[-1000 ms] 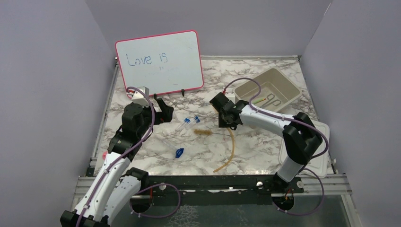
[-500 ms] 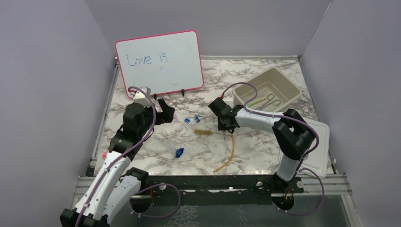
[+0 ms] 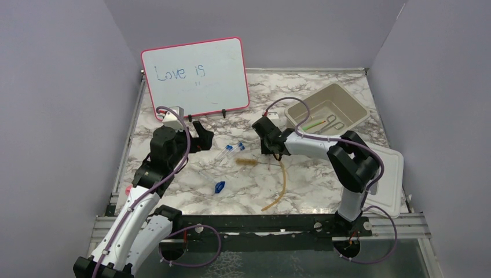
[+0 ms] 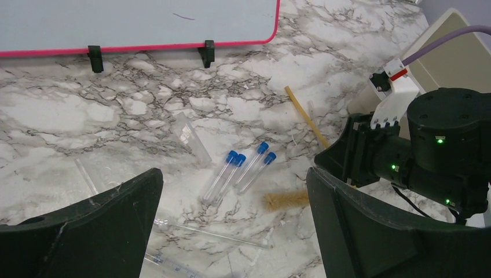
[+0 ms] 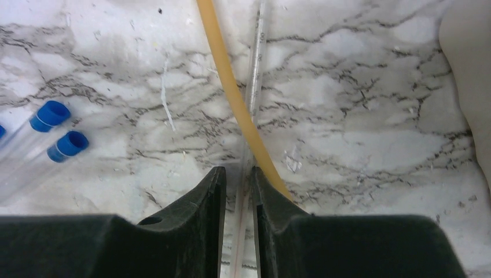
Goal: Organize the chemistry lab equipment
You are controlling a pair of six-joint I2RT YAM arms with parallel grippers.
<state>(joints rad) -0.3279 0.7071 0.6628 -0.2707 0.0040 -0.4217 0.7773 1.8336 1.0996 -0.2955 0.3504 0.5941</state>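
My left claw [image 3: 200, 136] hangs over the marble surface [image 3: 191, 174] in front of the pink-framed whiteboard [image 3: 197, 75]. Its fingers are spread as wide as they go and it holds nothing. From its wrist camera, the clear tubes with blue caps [image 4: 240, 168] lie side by side on the surface between the two fingers and below them. A small bristle brush [image 4: 286, 200] lies just beside the tubes.

My right claw [image 3: 271, 152] is down low near the middle of the surface, between the tubes and the beige tub [image 3: 313, 95]. Its fingers are drawn close together, with only a narrow slot between them. A thin clear rod [image 5: 256, 58] runs straight through that slot. I cannot tell whether the pads are pressing on the rod or just standing either side of it. The long amber hose [image 5: 231, 87] crosses over the rod and disappears under the tip of one finger. From there, in the overhead view, it curves toward the near edge of the surface.

The small blue piece [image 3: 219, 187] lies alone on the surface, nearer the arm bases than the tubes. The green-tipped stick [image 3: 315, 123] and the thin wire tongs [image 3: 334, 121] lie inside the tub. The tub's lid [image 3: 389, 174] lies flat at the right edge of the surface.
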